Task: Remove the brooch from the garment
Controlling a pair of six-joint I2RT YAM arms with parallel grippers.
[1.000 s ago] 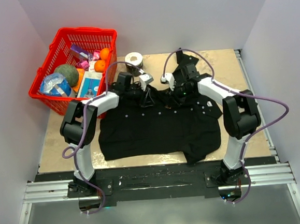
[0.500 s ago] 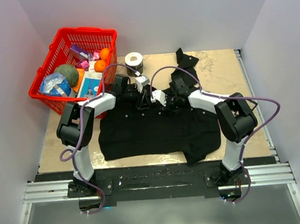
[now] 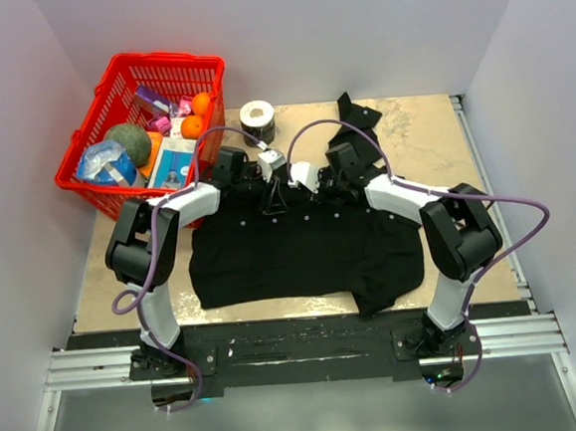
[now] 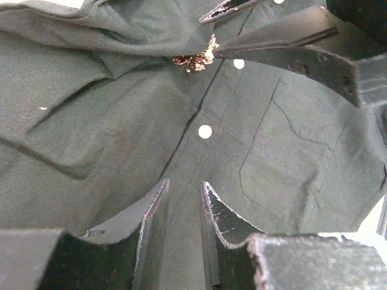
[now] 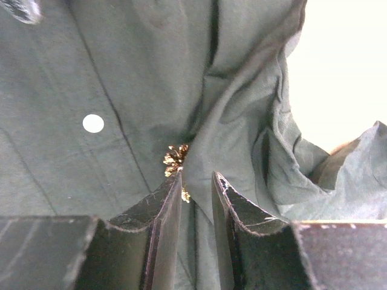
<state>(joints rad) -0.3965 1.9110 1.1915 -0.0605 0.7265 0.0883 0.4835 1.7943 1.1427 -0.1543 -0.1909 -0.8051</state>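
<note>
Black garment (image 3: 301, 249) carries the brooch (image 5: 175, 158) near its 12 o'clock edge, just beside one fingertip of the right gripper (image 5: 197, 176). Those jaws stand narrowly apart, and I cannot tell whether they grip anything. The left gripper (image 4: 184, 183) is partly open above the garment. Print on the packet (image 3: 172, 165) in the red basket (image 3: 168, 57) is unreadable. The right gripper has turned almost on the spot.

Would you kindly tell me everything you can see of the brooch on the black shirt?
The brooch is a tiny spiky cluster, gold-tipped with dark reddish parts, and looks like metal. It lies on the black shirt beside the button seam, half tucked under the edge of a raised fold of cloth, so part of it is hidden. One fingertip of the right claw touches it from below in the right wrist view; whether it is gripped cannot be told.
</note>
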